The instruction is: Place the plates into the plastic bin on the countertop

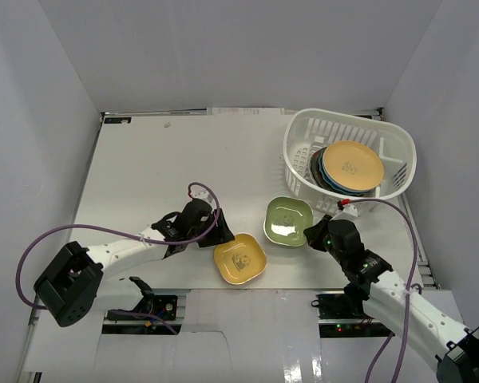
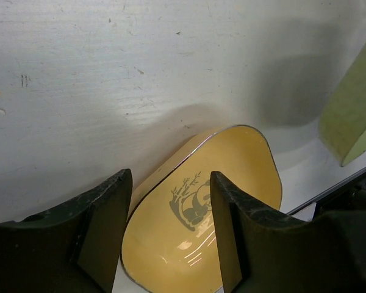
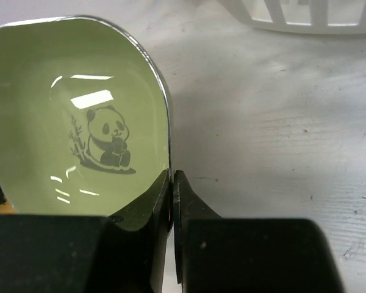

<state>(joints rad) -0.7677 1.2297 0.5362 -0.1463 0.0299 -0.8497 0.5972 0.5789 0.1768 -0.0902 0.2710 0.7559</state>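
The white plastic bin point(image 1: 299, 152) stands at the back right of the countertop point(image 1: 160, 175) and holds a stack of plates, a round yellow one point(image 1: 351, 163) on top. A small square yellow plate point(image 1: 239, 262) with a panda print lies near the front edge. My left gripper point(image 1: 215, 236) is open at its left side, one finger outside the rim and one over the dish point(image 2: 232, 159). My right gripper point(image 1: 313, 234) is shut on the right rim of the green panda plate point(image 1: 288, 221), seen close in the right wrist view point(image 3: 79, 110).
Pale grey walls enclose the countertop on three sides. The bin's slotted wall point(image 3: 305, 15) shows just beyond the green plate in the right wrist view. The green plate's edge point(image 2: 348, 116) sits to the right of the yellow plate in the left wrist view.
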